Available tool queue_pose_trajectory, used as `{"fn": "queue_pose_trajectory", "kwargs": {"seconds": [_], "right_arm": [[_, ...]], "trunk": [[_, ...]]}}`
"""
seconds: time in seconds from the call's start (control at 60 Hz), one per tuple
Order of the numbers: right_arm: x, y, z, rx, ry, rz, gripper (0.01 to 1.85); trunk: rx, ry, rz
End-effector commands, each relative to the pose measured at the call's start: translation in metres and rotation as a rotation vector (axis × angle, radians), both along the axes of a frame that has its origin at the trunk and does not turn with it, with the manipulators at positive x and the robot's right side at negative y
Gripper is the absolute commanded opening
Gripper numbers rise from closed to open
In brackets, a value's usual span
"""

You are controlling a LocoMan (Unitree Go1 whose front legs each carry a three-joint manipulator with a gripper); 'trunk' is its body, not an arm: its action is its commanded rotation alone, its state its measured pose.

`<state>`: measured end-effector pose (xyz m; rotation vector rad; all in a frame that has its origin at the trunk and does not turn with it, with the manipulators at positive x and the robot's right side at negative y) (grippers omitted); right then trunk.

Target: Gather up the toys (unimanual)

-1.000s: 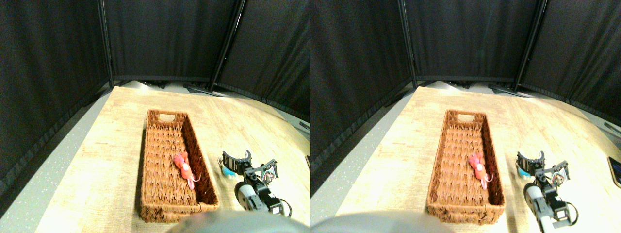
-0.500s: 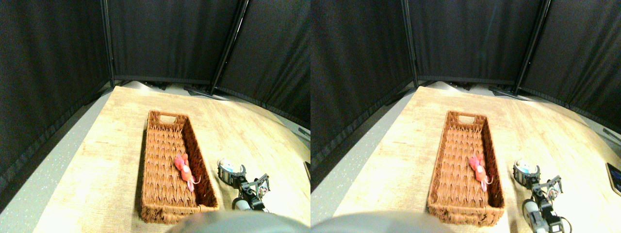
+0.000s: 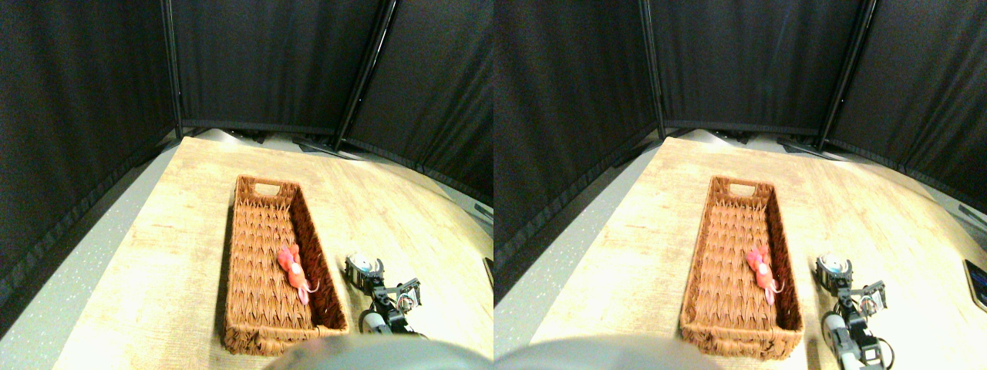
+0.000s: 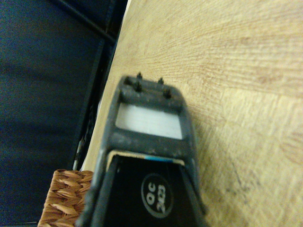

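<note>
Just right of the basket (image 3: 266, 304) on the counter (image 3: 177, 231), the pincer (image 3: 363, 267) sits over a pale-blue toy (image 3: 362, 264), its grip indiscernible; the red toy (image 3: 293, 270) lies inside

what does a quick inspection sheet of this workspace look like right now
surface: pale wood-grain table.
job's things: red plush mouse lying in the wicker basket; a blue toy on the table right of the basket, under the right gripper.
clutter: dark flat object at the right edge.
grippers: right gripper low over the blue toy.
cables: thin wires on the manipulator.
surroundings: black curtain panels, grey floor.
</note>
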<state>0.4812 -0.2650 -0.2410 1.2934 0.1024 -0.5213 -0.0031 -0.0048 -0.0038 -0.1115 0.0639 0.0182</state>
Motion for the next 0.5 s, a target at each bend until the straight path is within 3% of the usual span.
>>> {"fn": "queue_pose_trajectory", "kwargs": {"seconds": [0.017,0.133,0.25,0.4,0.5], "right_arm": [[0.001,-0.002,0.003,-0.023,-0.032,-0.009,0.23],[0.002,-0.001,0.006,-0.05,-0.045,0.009,0.06],[0.002,0.001,0.01,-0.184,-0.038,-0.034,0.06],[0.004,0.001,0.016,-0.131,-0.042,-0.04,0.06],[0.006,0.004,0.026,-0.121,-0.084,-0.038,0.06]], "trunk": [[-0.017,0.018,0.004],[-0.014,0.019,0.002],[-0.011,0.02,0.001],[-0.009,0.022,-0.002],[-0.008,0.02,-0.002]]}}
